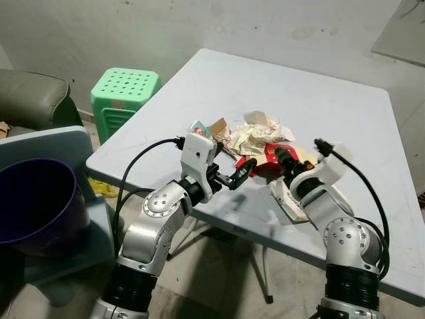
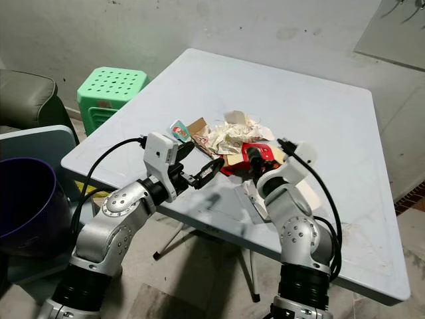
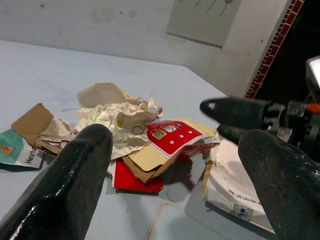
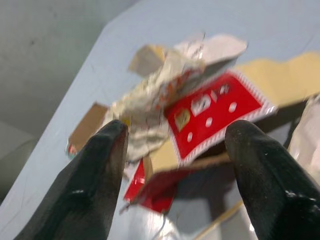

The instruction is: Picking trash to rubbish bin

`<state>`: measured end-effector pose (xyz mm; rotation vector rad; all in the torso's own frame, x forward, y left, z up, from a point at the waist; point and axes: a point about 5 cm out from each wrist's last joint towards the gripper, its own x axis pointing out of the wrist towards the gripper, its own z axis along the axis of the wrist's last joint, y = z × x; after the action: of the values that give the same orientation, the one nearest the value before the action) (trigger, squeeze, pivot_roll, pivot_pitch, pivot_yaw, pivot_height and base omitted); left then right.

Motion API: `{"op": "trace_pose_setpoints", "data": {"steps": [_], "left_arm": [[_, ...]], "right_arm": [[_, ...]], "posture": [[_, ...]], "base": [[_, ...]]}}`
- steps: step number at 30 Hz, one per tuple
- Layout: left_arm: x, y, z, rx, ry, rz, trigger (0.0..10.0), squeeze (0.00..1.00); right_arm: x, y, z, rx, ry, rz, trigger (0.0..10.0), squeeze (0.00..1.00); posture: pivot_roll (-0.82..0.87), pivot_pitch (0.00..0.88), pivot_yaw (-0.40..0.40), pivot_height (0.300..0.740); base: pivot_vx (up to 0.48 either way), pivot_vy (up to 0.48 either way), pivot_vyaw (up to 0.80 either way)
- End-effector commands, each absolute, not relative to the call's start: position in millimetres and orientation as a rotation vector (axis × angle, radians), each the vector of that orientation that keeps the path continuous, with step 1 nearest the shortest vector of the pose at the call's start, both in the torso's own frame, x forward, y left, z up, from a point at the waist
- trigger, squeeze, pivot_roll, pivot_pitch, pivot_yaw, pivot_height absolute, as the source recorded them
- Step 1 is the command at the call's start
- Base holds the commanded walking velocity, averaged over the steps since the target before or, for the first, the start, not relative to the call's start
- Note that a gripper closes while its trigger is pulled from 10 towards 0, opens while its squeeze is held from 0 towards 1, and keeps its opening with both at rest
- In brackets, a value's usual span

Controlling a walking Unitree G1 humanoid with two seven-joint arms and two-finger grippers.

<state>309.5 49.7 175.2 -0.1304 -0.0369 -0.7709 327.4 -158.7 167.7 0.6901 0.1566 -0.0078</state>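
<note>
We see a pale blue desk set cornerwise to us, its far corners in full view, and its near edge partly hidden behind our two silver arms. Much of the desk beyond the trash is bare, as is its right side.

Off the desk's left corner stands a purple rubbish bin, cut off at the picture's left edge, resting on a light blue chair. Behind that, further from the desk, a grey sofa shows only in part. A green plastic stool stands by the desk's left edge.

Near the desk's front edge lies the trash pile: crumpled white paper, a red carton with white marks, brown cardboard and a teal wrapper with print we cannot fully read. A white paper bag lies flat at the pile's right, half under our right arm.

Our left gripper hovers over the desk, beside the pile, fingers spread wide and holding nothing. Our right gripper sits at the red carton, fingers also parted; the wrist view is blurred, and we cannot tell whether they touch it.
</note>
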Motion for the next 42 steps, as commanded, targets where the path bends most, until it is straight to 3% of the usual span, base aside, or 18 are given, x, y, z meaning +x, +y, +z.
{"op": "trace_pose_setpoints", "data": {"steps": [1, 4, 5, 6, 7, 25, 42], "left_arm": [[309.4, 46.5, 180.2, -0.139, -0.049, -0.779, 10.0, 0.00], [309.6, 46.5, 180.3, -0.140, -0.050, -0.778, 10.0, 0.00], [309.6, 46.5, 180.3, -0.141, -0.050, -0.777, 10.0, 0.00], [309.6, 46.4, 180.2, -0.141, -0.050, -0.776, 10.0, 0.00], [309.6, 46.3, 180.4, -0.142, -0.050, -0.776, 10.0, 0.00], [309.5, 45.1, 181.2, -0.152, -0.055, -0.770, 10.0, 0.00], [308.3, 42.1, 181.9, -0.157, -0.058, -0.775, 10.0, 0.00]], "right_arm": [[325.2, -164.6, 172.9, 0.676, 0.135, -0.029, 10.0, 1.00], [323.8, -165.3, 170.0, 0.661, 0.165, -0.051, 10.0, 1.00], [323.4, -165.1, 169.2, 0.662, 0.173, -0.053, 10.0, 0.89], [322.6, -164.8, 167.7, 0.664, 0.186, -0.061, 10.0, 0.48], [321.6, -164.5, 165.5, 0.666, 0.203, -0.078, 10.0, 0.00], [320.5, -156.4, 150.7, 0.743, 0.301, -0.104, 10.0, 0.00], [330.1, -137.9, 154.1, 0.978, 0.314, -0.071, 10.0, 0.00]], "posture": [[-0.09, 0.122, -0.082, 0.740], [-0.09, 0.122, -0.084, 0.740], [-0.09, 0.122, -0.084, 0.740], [-0.09, 0.122, -0.085, 0.740], [-0.09, 0.123, -0.087, 0.740], [-0.09, 0.116, -0.091, 0.740], [-0.08, 0.105, -0.094, 0.740]], "base": [[0.000, 0.000, 0.00], [0.000, 0.000, 0.00], [0.000, 0.000, 0.00], [0.000, 0.000, 0.00], [0.000, 0.000, 0.00], [0.000, 0.000, 0.00], [0.000, 0.000, 0.00]]}}
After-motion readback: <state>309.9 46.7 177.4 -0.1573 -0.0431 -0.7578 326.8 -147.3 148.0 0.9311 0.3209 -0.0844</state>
